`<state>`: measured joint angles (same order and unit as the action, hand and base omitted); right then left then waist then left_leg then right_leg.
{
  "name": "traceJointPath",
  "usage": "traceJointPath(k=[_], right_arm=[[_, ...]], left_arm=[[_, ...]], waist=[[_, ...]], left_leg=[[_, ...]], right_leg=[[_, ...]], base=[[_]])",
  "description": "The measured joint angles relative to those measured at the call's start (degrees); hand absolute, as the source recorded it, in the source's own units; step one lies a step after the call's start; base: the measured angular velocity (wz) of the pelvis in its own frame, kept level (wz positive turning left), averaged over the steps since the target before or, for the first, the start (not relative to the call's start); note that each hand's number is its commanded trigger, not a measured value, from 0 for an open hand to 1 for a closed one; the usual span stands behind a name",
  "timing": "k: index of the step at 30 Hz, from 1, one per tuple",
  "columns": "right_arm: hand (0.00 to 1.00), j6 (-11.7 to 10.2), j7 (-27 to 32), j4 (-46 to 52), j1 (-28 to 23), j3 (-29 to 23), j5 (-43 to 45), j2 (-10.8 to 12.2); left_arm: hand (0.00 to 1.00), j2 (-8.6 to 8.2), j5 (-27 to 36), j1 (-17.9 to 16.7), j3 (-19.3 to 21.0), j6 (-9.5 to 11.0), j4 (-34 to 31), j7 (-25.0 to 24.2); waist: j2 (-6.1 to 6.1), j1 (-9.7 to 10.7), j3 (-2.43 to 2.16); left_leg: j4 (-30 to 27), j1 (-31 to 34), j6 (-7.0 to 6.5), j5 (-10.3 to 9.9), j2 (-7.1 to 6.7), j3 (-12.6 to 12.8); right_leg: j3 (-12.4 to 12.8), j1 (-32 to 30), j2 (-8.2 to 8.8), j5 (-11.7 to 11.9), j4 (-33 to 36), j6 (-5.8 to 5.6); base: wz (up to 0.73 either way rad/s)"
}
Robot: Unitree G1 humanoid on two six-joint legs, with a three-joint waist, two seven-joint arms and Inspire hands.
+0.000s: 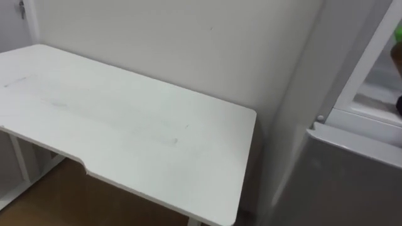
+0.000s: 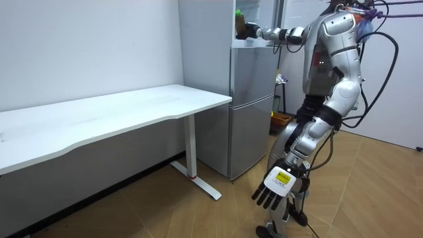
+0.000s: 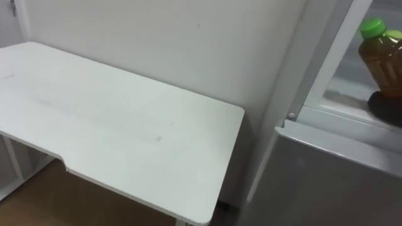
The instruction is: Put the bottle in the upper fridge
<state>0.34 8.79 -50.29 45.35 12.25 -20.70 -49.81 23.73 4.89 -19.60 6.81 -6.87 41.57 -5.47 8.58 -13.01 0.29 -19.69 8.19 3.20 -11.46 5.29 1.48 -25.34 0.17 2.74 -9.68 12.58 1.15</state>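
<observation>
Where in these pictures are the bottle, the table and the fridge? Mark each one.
bottle [image 3: 380,63]: right eye view, on its brown body below the green cap.
table [image 1: 125,132]: left eye view, on the bare white top.
fridge [image 2: 251,73]: room view, on its grey front below the open upper part.

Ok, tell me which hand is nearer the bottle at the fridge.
Right. The right hand is open at the lower part of the bottle at the upper fridge; the left hand hangs open beside the robot's leg, far below it.
</observation>
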Motion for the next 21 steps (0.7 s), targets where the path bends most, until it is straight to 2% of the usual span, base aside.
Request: traceJointPath(k=[4, 5, 6, 12, 14, 21], right_arm=[[0.00, 0.0, 0.3, 2.0, -1.7, 0.0, -0.8, 0.0], [0.55, 0.0, 0.4, 2.3, -1.8, 0.0, -0.8, 0.0], [1.00, 0.0, 0.5, 2.8, -2.1, 0.0, -0.8, 0.0], [1.00, -0.2, 1.4, 6.5, -3.8, -0.1, -1.2, 0.0], [1.00, -0.1, 1.3, 8.3, -3.8, -0.1, -0.9, 0.0], [1.00, -0.3, 0.3, 10.7, -3.8, 0.0, 0.6, -0.2]], left_arm=[[0.00, 0.05, 0.0, -0.5, 0.7, 0.0, 0.1, -0.1], [0.00, 0.06, 0.0, -0.5, 0.7, 0.0, 0.1, -0.1], [0.00, 0.08, 0.0, -0.5, 0.8, 0.1, 0.1, -0.2], [0.00, 0.37, 0.0, -1.1, 1.3, 0.8, 0.3, -0.2], [0.00, 0.37, -0.2, -2.0, 1.3, 0.9, 0.3, -0.5], [0.00, 0.38, -0.2, -2.6, 1.3, 0.9, 0.3, -2.6]], waist=[[0.43, 0.2, -0.41], [0.45, 0.3, -0.42], [0.50, 0.3, -0.44], [0.59, 1.1, -0.36], [0.70, 1.7, -0.21], [0.79, 2.5, -0.19]], left_leg=[[0.4, -0.6, 0.00, 0.0, -0.05, 0.2], [0.4, -0.7, 0.00, 0.0, -0.05, 0.2], [0.5, -0.8, 0.00, 0.0, -0.05, 0.3], [0.9, -0.8, 0.01, 0.0, -0.06, 0.3], [0.9, -0.7, 0.02, 0.0, -0.06, 0.4], [1.0, -0.5, 0.19, -0.1, 0.13, 0.6]], right_leg=[[0.3, 0.1, 0.02, -0.1, -0.1, -0.07], [0.3, 0.1, 0.02, -0.1, -0.1, -0.08], [0.3, 0.1, 0.03, -0.1, -0.1, -0.08], [0.5, 0.1, -0.01, -0.1, -0.1, -0.11], [0.6, -0.1, -0.04, -0.1, -0.3, -0.13], [0.9, -0.4, -0.35, -0.1, -0.9, -0.12]], base=[[-0.03], [-0.04], [0.00], [0.00], [0.00], [-0.02]])
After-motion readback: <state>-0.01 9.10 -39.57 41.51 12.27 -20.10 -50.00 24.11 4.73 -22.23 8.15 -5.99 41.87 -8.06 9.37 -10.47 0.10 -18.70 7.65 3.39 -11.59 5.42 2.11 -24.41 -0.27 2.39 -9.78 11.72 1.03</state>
